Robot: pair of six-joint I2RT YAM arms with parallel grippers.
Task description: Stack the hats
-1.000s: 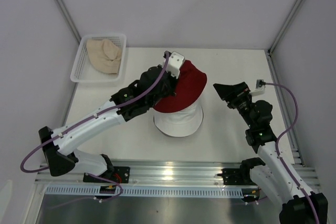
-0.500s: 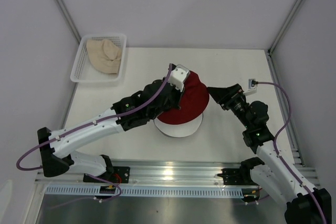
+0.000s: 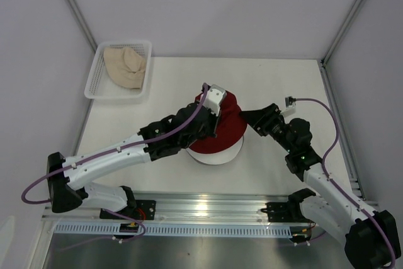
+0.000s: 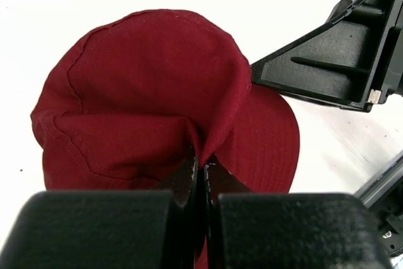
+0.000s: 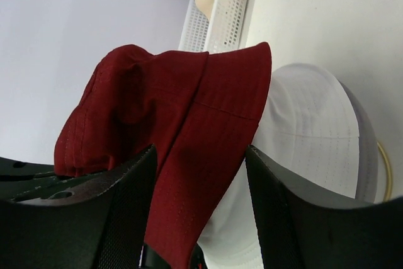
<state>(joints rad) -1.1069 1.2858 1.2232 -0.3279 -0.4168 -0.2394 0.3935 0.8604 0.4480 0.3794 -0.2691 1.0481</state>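
A white table [image 3: 277,80] enclosed by pale grey walls [image 3: 208,11] and aluminium frame posts [image 3: 352,14] carries the work, with a white mesh basket [image 3: 101,80] at its far left corner holding the beige hat [image 3: 126,67]. At the centre of the table the dark red hat [image 3: 230,121] sits over the white hat [image 3: 223,157], whose brim shows along the near side. The right wrist view shows a grey edge under the white one, probably the grey hat [image 5: 370,155]. The left gripper [image 4: 200,165] is clamped on a pinched fold of the red crown, its fingers pressed together with the cloth between them. The right gripper [image 5: 200,155] is partly open at the hat's right side, one finger on each side of the drooping brim, and grips nothing. The step in hand appears to be seating the red hat squarely on the stack. To do it well, the left arm should lower the crown until it settles over the white crown and let go only when the fold has no tension left in it. The right fingers could meanwhile nip the brim and draw it down evenly so the hat does not sit crooked. The cloth is soft and may spring or slide when released. The beige hat has not yet been added.
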